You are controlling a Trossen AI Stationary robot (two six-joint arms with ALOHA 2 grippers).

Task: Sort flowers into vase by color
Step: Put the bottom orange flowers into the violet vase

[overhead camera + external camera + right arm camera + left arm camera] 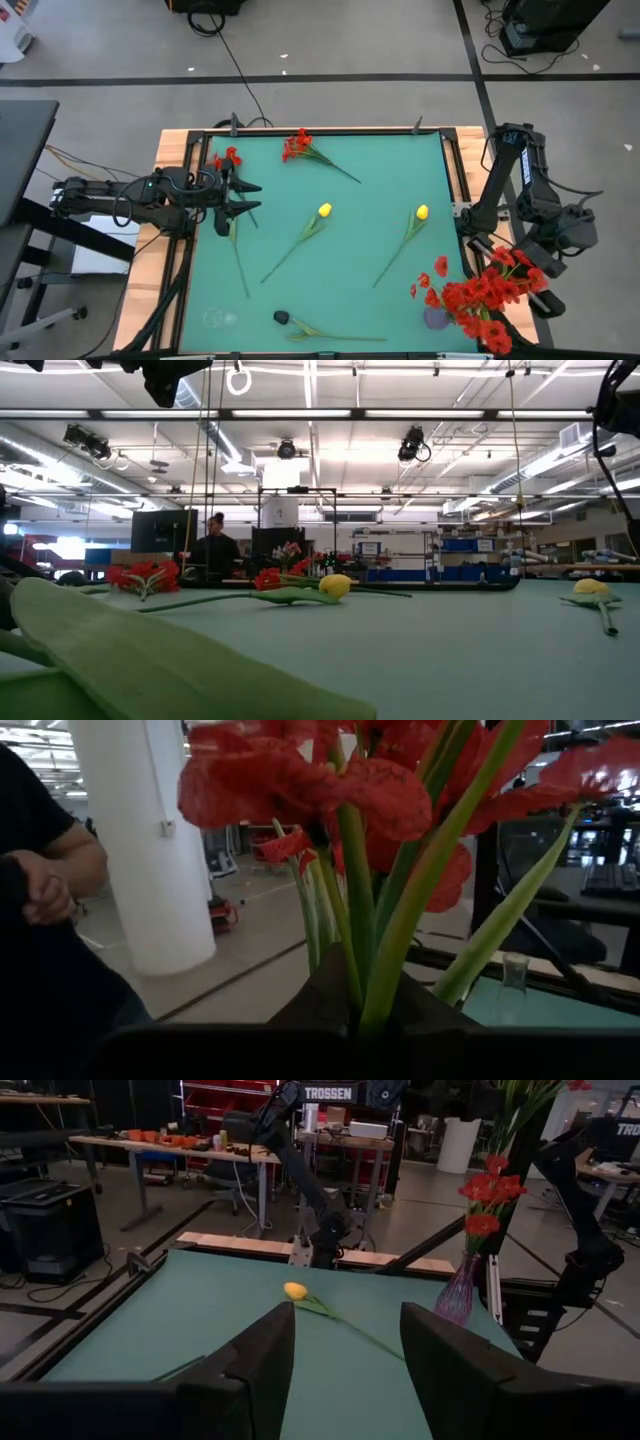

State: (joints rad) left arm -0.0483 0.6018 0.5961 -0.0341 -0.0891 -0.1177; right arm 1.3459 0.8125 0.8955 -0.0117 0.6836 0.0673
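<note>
Right claw (522,262) pinches red flowers (485,290) above the purple vase (437,318); left claw (243,197) is spread, well left of that vase.

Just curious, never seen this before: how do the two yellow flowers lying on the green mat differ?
The left yellow flower lies near the mat's middle; the right yellow flower lies nearer the vase of red blooms. The left one's stem looks longer. Both have single yellow heads, point the same slanted way, and lie untouched.
</note>
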